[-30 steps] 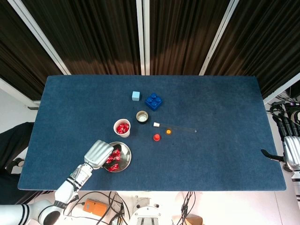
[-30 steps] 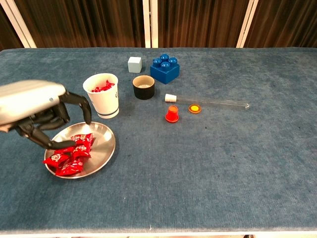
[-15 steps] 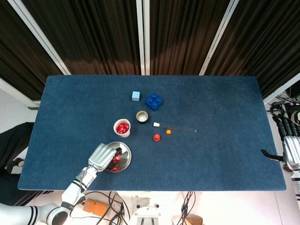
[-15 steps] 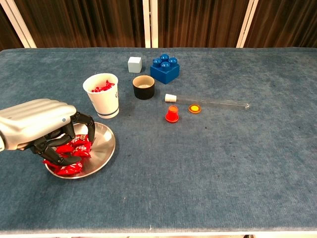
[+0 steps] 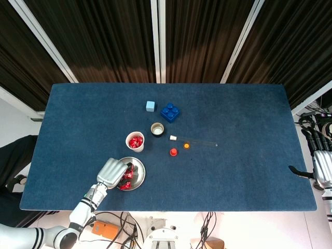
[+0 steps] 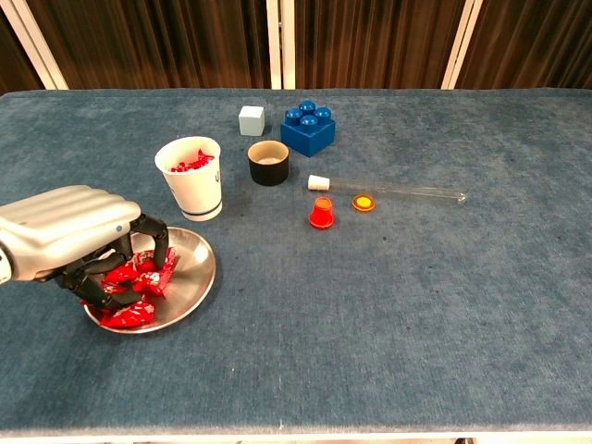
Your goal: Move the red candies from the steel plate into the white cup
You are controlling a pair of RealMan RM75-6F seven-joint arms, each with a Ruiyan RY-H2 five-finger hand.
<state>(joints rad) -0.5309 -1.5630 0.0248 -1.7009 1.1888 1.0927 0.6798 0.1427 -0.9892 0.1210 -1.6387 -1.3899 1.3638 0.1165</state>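
The steel plate lies at the front left of the blue table and holds several red candies. My left hand is down on the plate, its fingers curled around some of the candies. Just behind the plate stands the white cup, which has red candies inside. My right hand hangs off the table's right edge, empty, with its fingers apart; the chest view does not show it.
Behind the cup sit a black ring-shaped cup, a blue brick and a pale cube. To the right lie a glass test tube, a red cap and an orange cap.
My left hand has dropped from above the plate's left rim onto the candies, and its fingers have curled in around them. The right hand has stayed still.
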